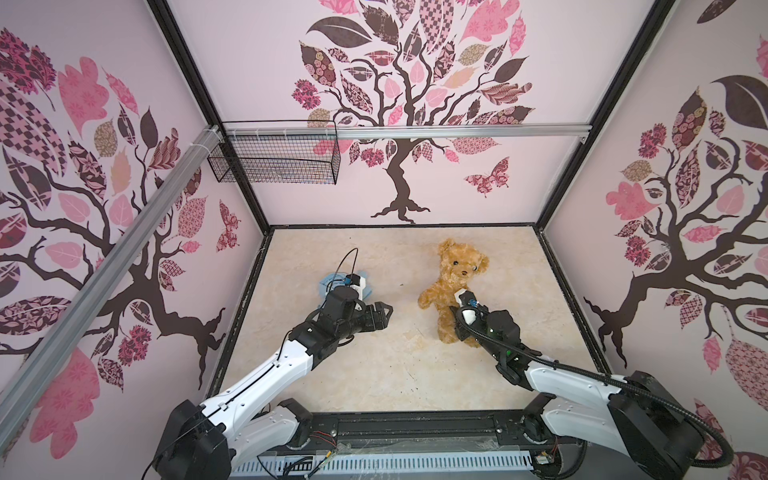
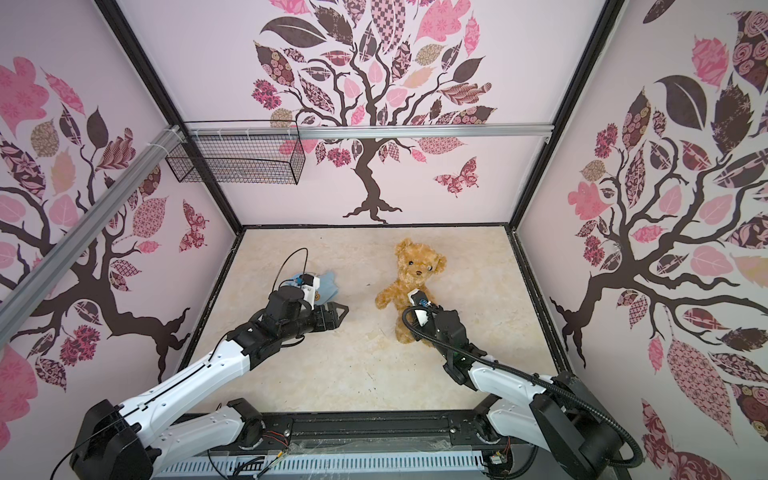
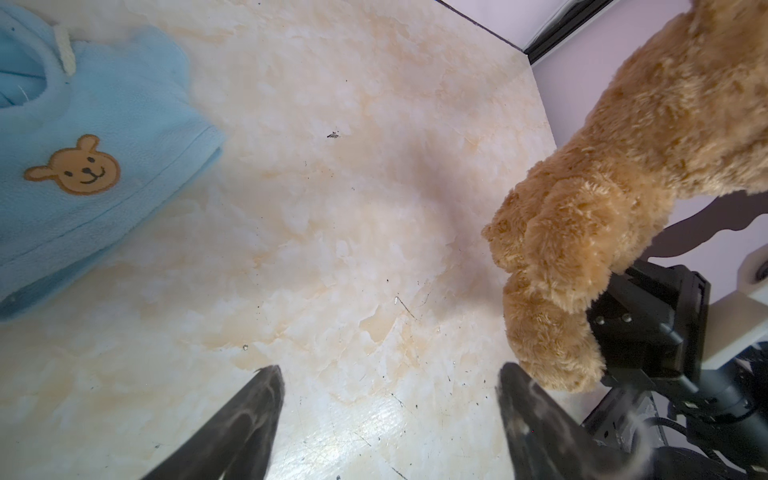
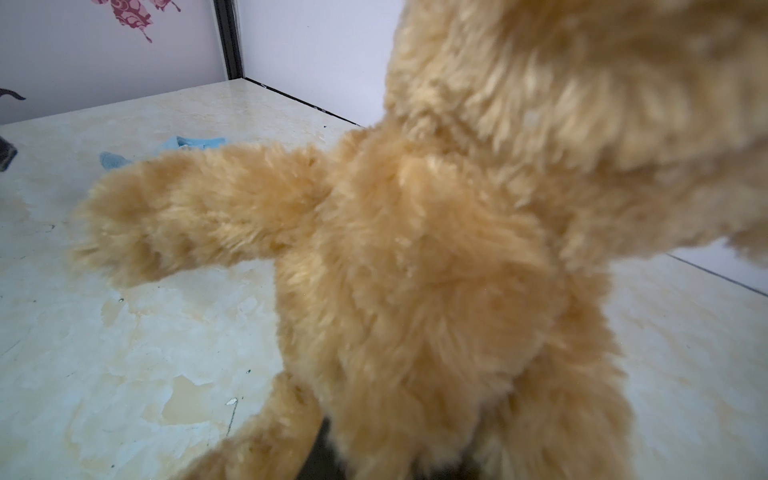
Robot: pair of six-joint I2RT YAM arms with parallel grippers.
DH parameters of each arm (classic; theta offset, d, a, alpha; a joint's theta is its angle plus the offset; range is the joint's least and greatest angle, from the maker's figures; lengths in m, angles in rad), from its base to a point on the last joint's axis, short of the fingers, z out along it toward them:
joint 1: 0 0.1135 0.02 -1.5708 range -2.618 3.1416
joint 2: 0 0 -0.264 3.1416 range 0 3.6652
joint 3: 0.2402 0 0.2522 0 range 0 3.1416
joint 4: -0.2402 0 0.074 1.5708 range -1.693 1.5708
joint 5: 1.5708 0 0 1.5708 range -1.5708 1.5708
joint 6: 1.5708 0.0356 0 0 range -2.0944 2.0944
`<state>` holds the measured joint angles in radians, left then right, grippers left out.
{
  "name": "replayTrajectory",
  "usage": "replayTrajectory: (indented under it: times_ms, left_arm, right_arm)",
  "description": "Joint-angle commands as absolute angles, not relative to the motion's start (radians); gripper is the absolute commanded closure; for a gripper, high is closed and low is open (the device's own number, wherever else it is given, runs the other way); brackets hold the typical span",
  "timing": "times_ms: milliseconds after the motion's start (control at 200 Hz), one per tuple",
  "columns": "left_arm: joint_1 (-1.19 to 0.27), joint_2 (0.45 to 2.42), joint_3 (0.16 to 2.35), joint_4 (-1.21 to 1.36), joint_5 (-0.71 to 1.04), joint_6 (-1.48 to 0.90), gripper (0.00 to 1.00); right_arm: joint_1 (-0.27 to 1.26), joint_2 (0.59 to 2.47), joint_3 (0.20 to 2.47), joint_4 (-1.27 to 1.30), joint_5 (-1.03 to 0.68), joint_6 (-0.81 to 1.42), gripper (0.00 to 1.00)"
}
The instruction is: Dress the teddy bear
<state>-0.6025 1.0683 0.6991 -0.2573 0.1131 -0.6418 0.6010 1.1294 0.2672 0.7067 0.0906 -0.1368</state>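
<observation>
Above the right tool (image 1: 455,316) pinching its lower body, the teddy bear (image 1: 461,266) may flop: soft plush. Left tool (image 3: 390,386) spread, empty.

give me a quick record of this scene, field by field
bear: upright, undressed, right of centre
shirt: light blue, lying on table, apart from bear
left claw: open, empty, between shirt and bear
right claw: shut on bear's lower body, propping it up
task: shirt not yet on bear
</observation>
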Motion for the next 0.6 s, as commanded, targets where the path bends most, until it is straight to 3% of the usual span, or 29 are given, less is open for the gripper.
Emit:
replayTrajectory:
  times_ms: [0,230,525,595]
  left_arm:
    - [-0.6,1.057,0.705,-0.264,0.1,-0.626,0.16]
    - [-0.6,1.072,0.718,-0.252,0.101,-0.628,0.15]
    - [-0.586,1.074,0.723,-0.258,0.112,-0.634,0.14]
    - [-0.577,1.067,0.723,-0.276,0.086,-0.638,0.14]
  right_arm:
    - [0.607,1.091,0.298,0.621,0.131,-0.021,0.85]
    - [0.607,1.191,0.363,0.448,0.075,0.114,0.85]
    - [0.583,1.386,0.539,0.112,0.045,0.225,0.72]
    - [0.57,1.382,0.553,0.075,0.059,0.233,0.64]
